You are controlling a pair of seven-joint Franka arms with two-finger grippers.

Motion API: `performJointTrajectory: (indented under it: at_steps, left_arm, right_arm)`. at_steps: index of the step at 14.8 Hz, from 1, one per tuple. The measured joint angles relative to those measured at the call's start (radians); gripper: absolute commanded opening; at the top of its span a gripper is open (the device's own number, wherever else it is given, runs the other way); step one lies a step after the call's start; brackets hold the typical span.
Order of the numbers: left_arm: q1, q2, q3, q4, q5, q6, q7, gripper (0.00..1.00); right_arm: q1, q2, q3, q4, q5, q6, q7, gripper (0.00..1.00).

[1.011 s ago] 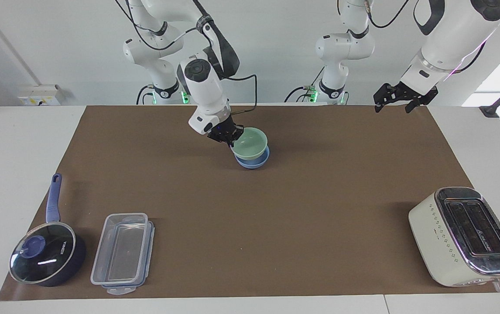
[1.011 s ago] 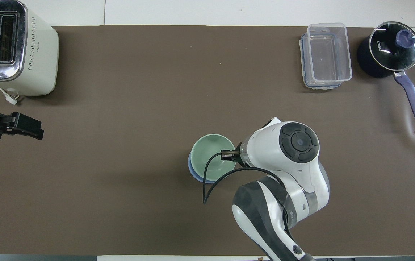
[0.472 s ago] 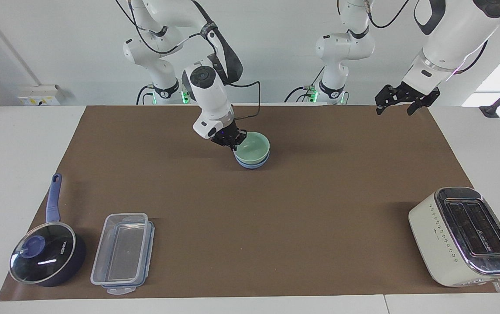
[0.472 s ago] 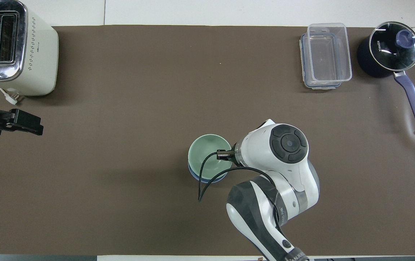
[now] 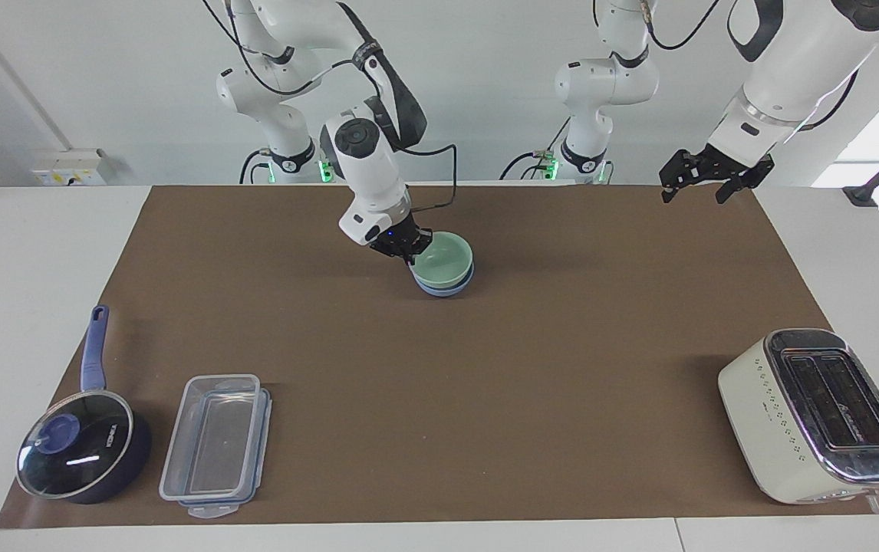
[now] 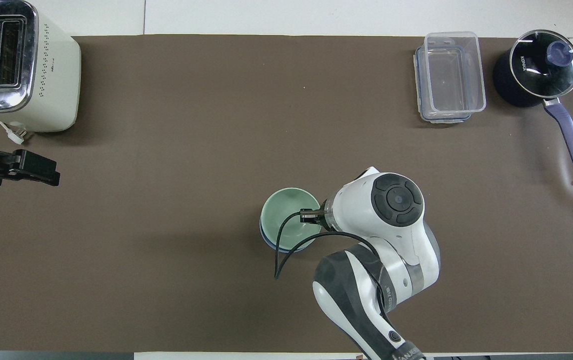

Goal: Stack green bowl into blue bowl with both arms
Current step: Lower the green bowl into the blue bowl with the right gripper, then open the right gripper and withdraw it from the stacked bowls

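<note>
The green bowl (image 5: pixel 449 257) sits nested in the blue bowl (image 5: pixel 444 290), in the middle of the brown mat toward the robots' end. In the overhead view only a thin edge of the blue bowl (image 6: pixel 265 240) shows under the green bowl (image 6: pixel 281 217). My right gripper (image 5: pixel 409 251) is at the green bowl's rim on the side toward the right arm's end, shut on it; it also shows in the overhead view (image 6: pixel 309 216). My left gripper (image 5: pixel 694 192) hangs open and empty in the air over the mat's edge at the left arm's end, and waits (image 6: pixel 52 175).
A cream toaster (image 5: pixel 815 414) stands at the end of the table farthest from the robots, toward the left arm's end. A clear lidded container (image 5: pixel 215 445) and a dark blue saucepan with glass lid (image 5: pixel 79 452) stand toward the right arm's end. Two smaller white arms stand at the robots' end.
My right gripper lowered the green bowl from a tilted hold just above the blue bowl down into it. In the last half second almost nothing moved. The left arm stayed put.
</note>
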Motion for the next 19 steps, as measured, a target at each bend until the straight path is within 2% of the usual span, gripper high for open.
performJointTrajectory:
  at_steps: [8, 9, 10, 11, 14, 19]
  left_arm:
    - [0.005, -0.008, 0.000, 0.000, 0.001, 0.002, 0.000, 1.00]
    - [0.005, -0.009, 0.000, 0.000, 0.001, 0.002, 0.000, 1.00]
    - [0.005, -0.009, 0.000, 0.000, 0.001, 0.002, 0.000, 1.00]
    - [0.005, -0.009, 0.000, 0.000, 0.001, 0.002, 0.000, 1.00]
    - [0.005, -0.009, 0.000, 0.000, 0.001, 0.002, 0.000, 1.00]
    - [0.005, -0.009, 0.000, 0.000, 0.001, 0.002, 0.000, 1.00]
  right_arm:
    - [0.001, 0.000, 0.001, -0.006, 0.000, 0.019, 0.000, 0.00]
    - [0.001, 0.000, 0.001, -0.006, 0.000, 0.019, 0.000, 0.18]
    - [0.001, 0.000, 0.002, -0.006, 0.000, 0.019, 0.000, 0.68]
    - [0.001, 0.000, 0.002, -0.006, 0.000, 0.019, 0.000, 0.93]
    - [0.003, -0.001, 0.003, -0.006, 0.000, 0.019, 0.000, 1.00]
    - [0.003, -0.021, 0.000, 0.000, 0.000, 0.017, 0.000, 1.00]
